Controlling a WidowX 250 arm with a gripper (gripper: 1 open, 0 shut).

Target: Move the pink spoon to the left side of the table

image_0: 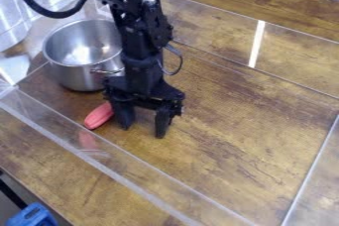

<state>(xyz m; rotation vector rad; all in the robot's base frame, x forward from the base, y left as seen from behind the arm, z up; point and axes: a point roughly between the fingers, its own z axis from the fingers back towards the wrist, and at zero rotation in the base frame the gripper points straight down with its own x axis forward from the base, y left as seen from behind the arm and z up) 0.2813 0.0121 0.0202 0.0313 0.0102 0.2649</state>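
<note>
Seeing brown wood-grain desk [225, 131] across most of the frame, with clear walls along the edges. Got black robot arm [133, 17] reaching down from upper left. Can see round steel pot [82, 54] at upper left, just beside the arm. Reading hand [145, 123] as spread, fingers apart, low over the desk left of center. Find pink spoon [99, 116] on the desk at left, below the pot, handle visible beside the hand; can't tell if touching.

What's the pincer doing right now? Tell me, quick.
Pincer: fingertips down at the table, just right of the spoon in the picture; it's open, not gripping.
</note>
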